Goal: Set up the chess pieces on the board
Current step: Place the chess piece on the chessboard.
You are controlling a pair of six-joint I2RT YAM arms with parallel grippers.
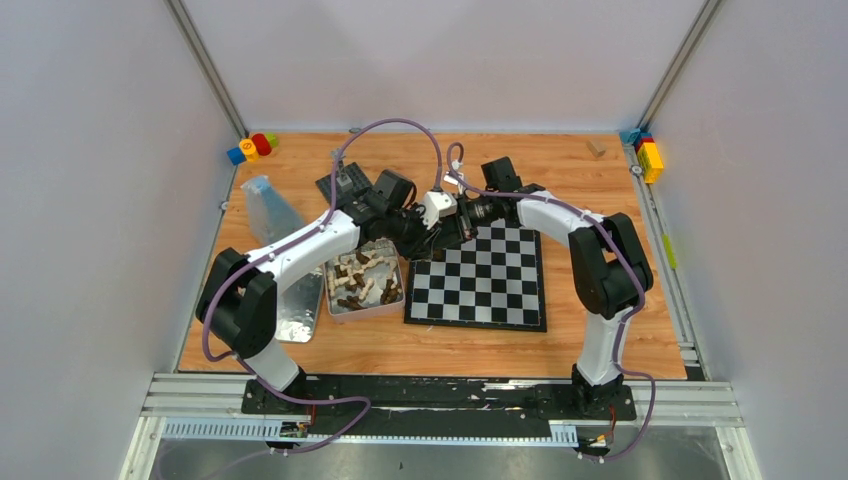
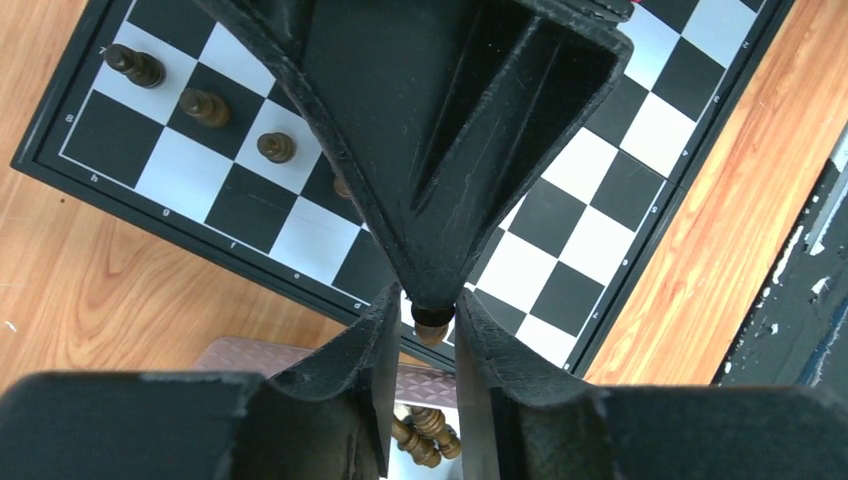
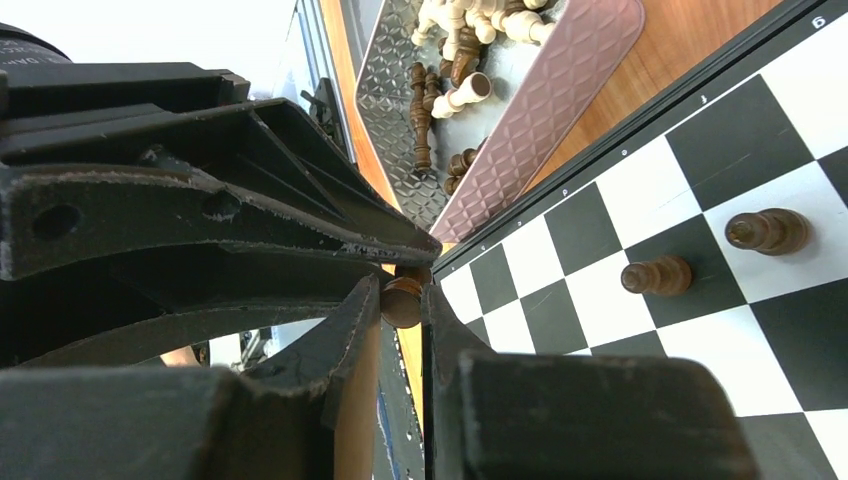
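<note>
Both grippers meet above the far-left corner of the board (image 1: 480, 285). My right gripper (image 3: 403, 288) is shut on a dark brown chess piece (image 3: 402, 304), its narrow part pressed between both fingers. My left gripper (image 2: 430, 306) opens round the same piece (image 2: 432, 328), with the right gripper's tip (image 2: 432, 296) directly above it. In the top view the left gripper (image 1: 448, 228) and right gripper (image 1: 462, 222) touch tips. Four dark pieces (image 2: 205, 105) stand in a row on the board (image 2: 620, 210), and two show in the right wrist view (image 3: 657, 275).
An open metal tin (image 1: 330, 300) left of the board holds several brown and cream pieces (image 1: 362, 280). Its lid (image 1: 295, 315) lies further left. A clear bag (image 1: 268, 205), a dark studded baseplate (image 1: 345, 183) and toy bricks (image 1: 252, 147) (image 1: 648, 155) sit at the back.
</note>
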